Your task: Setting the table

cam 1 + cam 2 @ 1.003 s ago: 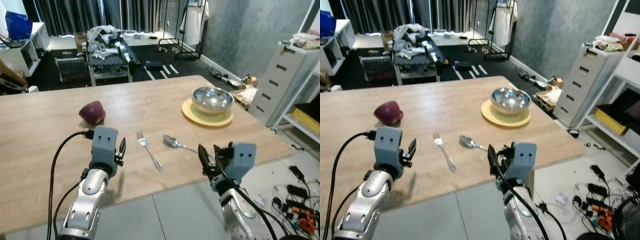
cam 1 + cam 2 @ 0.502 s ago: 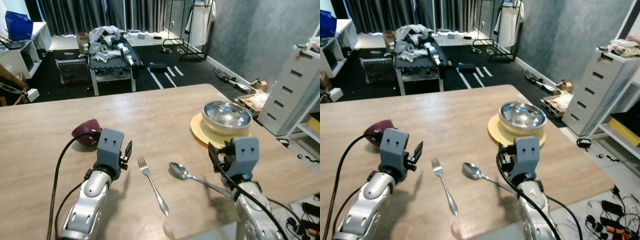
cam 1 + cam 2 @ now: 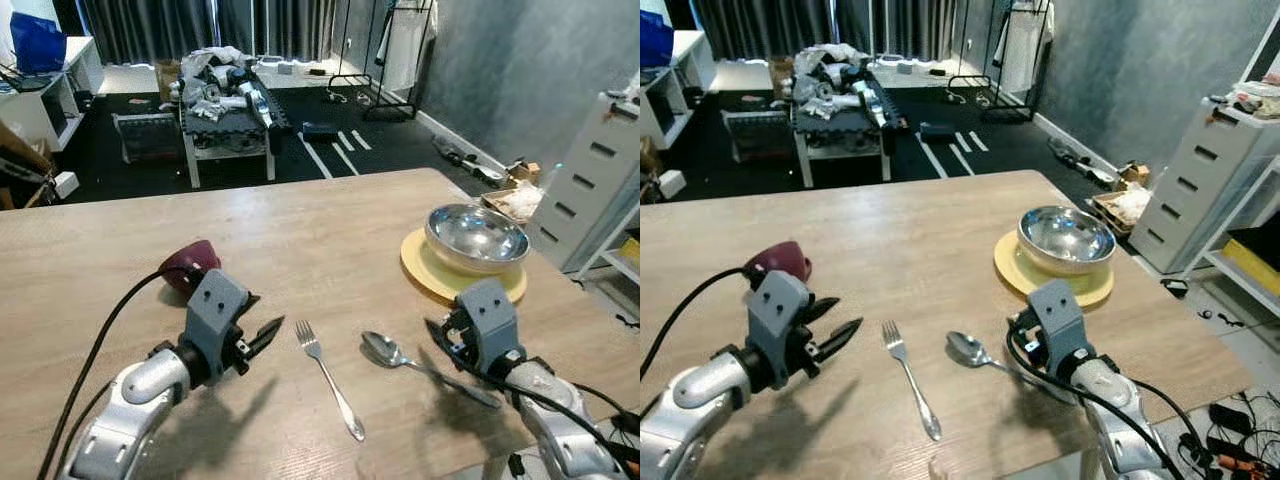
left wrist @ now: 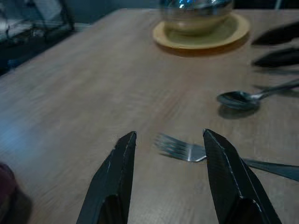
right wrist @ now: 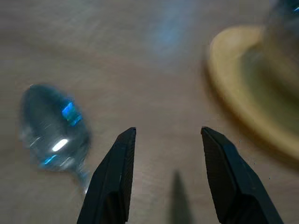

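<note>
i am holding my left tool point(image 3: 268, 331) low over the wooden bench point(image 3: 330, 220), its fingers spread wide and pointing right toward the fork point(image 3: 328, 377), not touching it. my right tool point(image 5: 164, 173) is hovering with fingers wide apart between the spoon point(image 3: 392, 354) on its left and the yellow plate point(image 3: 428, 274) farther right. the steel bowl point(image 3: 476, 235) is sitting on that plate. a dark red object point(image 3: 188, 262) is lying on the bench beyond my left arm.
</note>
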{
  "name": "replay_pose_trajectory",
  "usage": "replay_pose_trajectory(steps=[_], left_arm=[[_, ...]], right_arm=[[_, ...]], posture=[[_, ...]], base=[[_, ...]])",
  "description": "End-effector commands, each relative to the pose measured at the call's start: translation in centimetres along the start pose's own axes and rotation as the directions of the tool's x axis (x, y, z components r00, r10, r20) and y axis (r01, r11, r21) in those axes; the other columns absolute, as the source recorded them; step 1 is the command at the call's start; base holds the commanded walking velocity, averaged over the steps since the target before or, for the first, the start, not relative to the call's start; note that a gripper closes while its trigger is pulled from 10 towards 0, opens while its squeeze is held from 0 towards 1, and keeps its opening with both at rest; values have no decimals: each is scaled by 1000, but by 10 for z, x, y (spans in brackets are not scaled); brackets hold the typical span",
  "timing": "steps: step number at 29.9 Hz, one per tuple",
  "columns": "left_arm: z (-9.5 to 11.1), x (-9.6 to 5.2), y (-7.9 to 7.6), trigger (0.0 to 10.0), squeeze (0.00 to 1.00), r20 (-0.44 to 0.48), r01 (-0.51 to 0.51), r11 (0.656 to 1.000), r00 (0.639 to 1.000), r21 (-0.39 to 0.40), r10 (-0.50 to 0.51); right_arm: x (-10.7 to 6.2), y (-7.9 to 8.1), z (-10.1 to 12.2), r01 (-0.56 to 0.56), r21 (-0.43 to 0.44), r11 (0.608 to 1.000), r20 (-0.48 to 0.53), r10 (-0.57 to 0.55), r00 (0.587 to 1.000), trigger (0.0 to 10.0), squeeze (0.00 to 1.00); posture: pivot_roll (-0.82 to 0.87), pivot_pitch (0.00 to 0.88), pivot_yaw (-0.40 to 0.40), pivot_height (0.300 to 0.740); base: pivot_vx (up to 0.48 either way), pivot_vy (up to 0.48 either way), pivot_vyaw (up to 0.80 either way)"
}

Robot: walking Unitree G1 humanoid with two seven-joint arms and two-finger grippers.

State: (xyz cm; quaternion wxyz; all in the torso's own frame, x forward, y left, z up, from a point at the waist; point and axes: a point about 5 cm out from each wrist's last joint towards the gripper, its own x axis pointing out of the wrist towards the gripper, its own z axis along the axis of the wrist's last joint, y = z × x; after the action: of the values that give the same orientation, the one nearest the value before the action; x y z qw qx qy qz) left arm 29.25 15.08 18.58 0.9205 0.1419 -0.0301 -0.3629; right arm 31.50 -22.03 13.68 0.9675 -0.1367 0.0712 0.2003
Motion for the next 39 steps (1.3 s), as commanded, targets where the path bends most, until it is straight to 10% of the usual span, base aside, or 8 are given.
replay_pose_trajectory(steps=[1, 27, 39], left_arm=[[4, 1, 1, 10000, 0, 0, 65, 998, 998, 9, -65], [14, -2, 0, 10000, 0, -44, 210, 976, 977, 48, -208], [15, 6, -3, 10000, 0, -32, 198, 980, 980, 36, -197]], right_arm=[[-1, -2, -6, -69, 59, 996, -20, 70, 997, 10000, 0], [-12, -35, 6, -394, 94, 914, 26, 393, 919, 10000, 0], [-15, -8, -9, -484, -6, 875, -39, 484, 874, 10000, 0]], posture=[[117, 53, 31, 740], [145, 112, 42, 740], [141, 114, 56, 740]], base=[[0, 0, 0], [0, 0, 0], [0, 0, 0]])
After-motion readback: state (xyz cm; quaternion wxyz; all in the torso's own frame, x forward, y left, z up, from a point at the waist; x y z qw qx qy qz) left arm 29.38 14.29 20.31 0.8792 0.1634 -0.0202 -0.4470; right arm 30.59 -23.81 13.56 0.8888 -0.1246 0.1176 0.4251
